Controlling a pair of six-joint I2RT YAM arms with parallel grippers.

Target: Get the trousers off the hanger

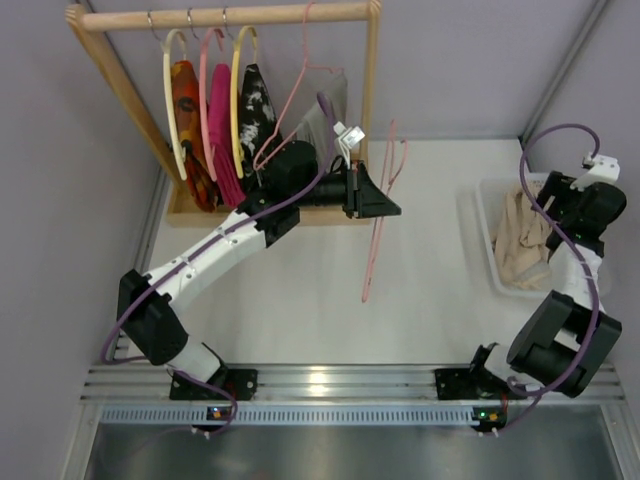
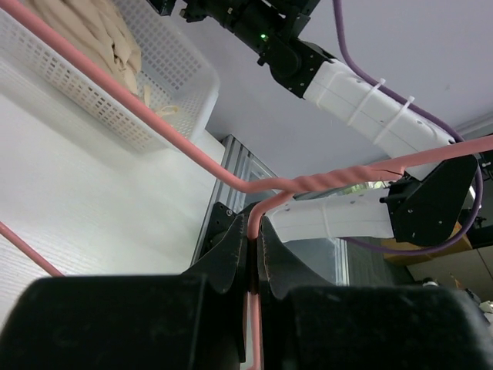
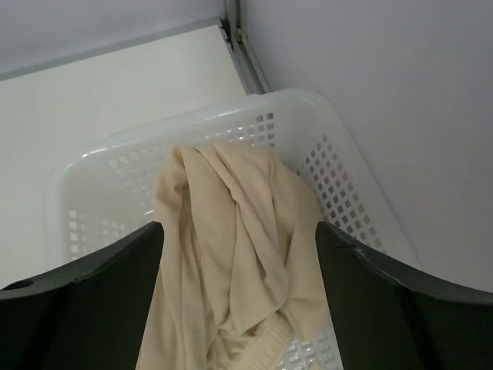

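The left fingers (image 2: 227,258) were clamped on the pink wire hanger (image 2: 323,183) below its twisted neck. The right fingers (image 3: 85,285) stood wide apart, the beige trousers (image 3: 231,231) between them in the white basket (image 3: 339,181).

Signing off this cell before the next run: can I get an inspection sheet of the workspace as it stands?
Surface: white table, no spills seen.
Job's things: trousers lie in the white basket; hanger is bare, held in the air.
Clutter: wooden rack at far left with garments on hoop hangers and a second wire hanger.
Grippers: left gripper shut on the hanger; right gripper open over the trousers.
Cables: purple cables loop off both arms; no snag seen.
Surroundings: grey walls; metal rail at near edge.
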